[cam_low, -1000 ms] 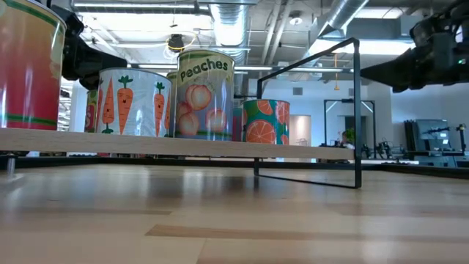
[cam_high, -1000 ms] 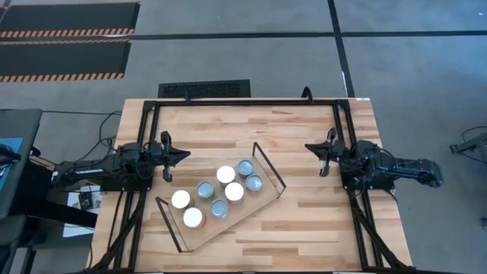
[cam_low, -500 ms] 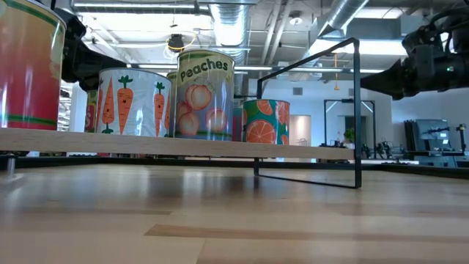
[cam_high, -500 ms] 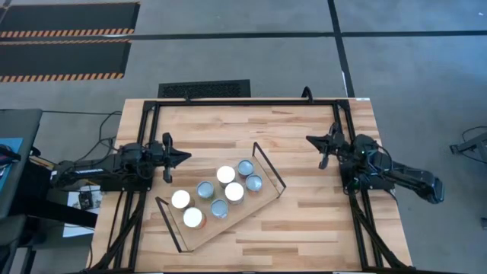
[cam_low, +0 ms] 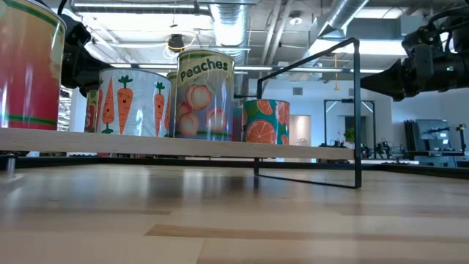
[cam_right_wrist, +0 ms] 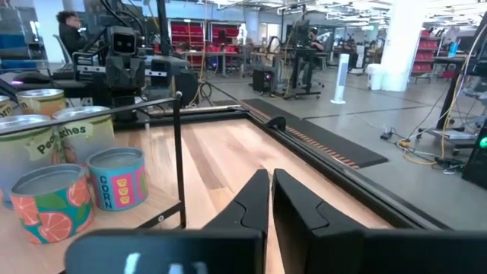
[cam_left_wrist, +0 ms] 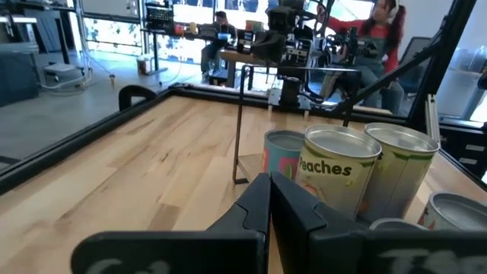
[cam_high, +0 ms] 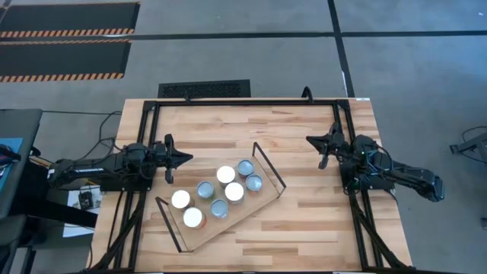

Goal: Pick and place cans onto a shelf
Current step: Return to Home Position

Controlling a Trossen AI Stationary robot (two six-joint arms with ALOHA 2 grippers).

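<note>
Several cans (cam_high: 226, 174) with silver and white tops stand upright on the light-wood shelf (cam_high: 247, 202), which lies slantwise at the table's middle with black wire frames at both short ends. The low view shows the peach can (cam_low: 205, 95), the carrot can (cam_low: 132, 103) and the orange can (cam_low: 265, 121) on the board (cam_low: 183, 145). My left gripper (cam_high: 189, 158) is shut and empty, left of the shelf; its wrist view shows the fingers (cam_left_wrist: 268, 190) before the cans (cam_left_wrist: 338, 171). My right gripper (cam_high: 310, 140) is slightly open and empty, right of the shelf (cam_right_wrist: 268, 186).
A black frame (cam_high: 243, 101) runs along the table's far, left and right edges. Bare wood lies between each gripper and the shelf and along the near edge. The wire end frames (cam_low: 357, 110) stand taller than the cans. People show in the room beyond (cam_left_wrist: 377, 46).
My right arm has swung, so its gripper has gone a little toward the table's far edge and away from the shelf, then stopped. My left gripper has hardly moved. The left stays shut; the right has begun to open. The cans and the shelf have not moved.
</note>
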